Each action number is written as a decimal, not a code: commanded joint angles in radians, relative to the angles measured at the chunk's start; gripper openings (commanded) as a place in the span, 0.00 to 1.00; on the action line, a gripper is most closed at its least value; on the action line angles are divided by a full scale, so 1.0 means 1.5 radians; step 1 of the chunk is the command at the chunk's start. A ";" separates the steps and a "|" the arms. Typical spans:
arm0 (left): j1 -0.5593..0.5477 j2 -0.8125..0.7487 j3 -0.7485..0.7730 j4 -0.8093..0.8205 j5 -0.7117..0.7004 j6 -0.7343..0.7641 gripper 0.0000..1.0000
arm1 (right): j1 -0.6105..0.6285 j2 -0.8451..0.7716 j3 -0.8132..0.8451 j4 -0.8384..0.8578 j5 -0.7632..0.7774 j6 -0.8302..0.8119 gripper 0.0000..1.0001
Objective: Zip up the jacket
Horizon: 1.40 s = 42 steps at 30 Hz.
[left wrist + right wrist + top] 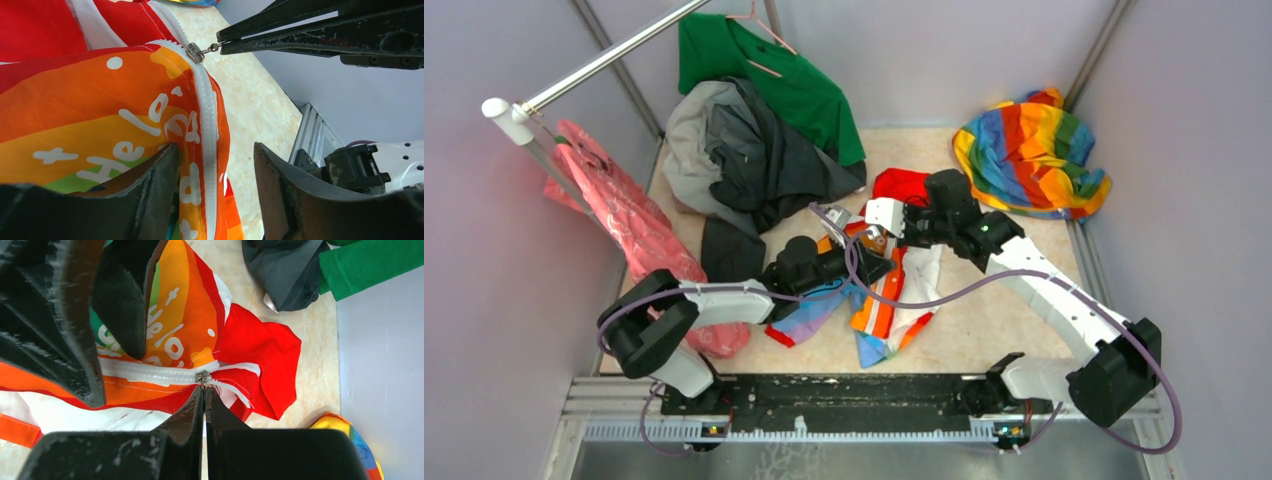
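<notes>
The jacket (894,310) lies crumpled mid-table, its red hood (899,185) at the far end. In the right wrist view my right gripper (204,390) is shut on the pull tab of the metal zipper slider (202,376). The white zipper (150,374) is joined on the near side of the slider and splits apart toward the hood (260,355). My left gripper (215,150) stands open astride the joined zipper strip (207,125) below the slider (195,52). Its left finger (150,190) touches the orange lettered panel; the other finger (290,190) stands apart.
A dark grey garment (744,160) and a green shirt (774,70) are piled at the back left. An all-rainbow cloth (1034,150) lies at the back right. A pink garment (614,210) hangs from the rail (604,60) on the left. A purple cable (924,295) crosses the jacket.
</notes>
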 commanded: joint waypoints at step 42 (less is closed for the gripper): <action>0.019 0.019 -0.103 0.071 0.204 -0.163 0.00 | -0.014 0.065 0.172 0.085 0.183 -0.007 0.00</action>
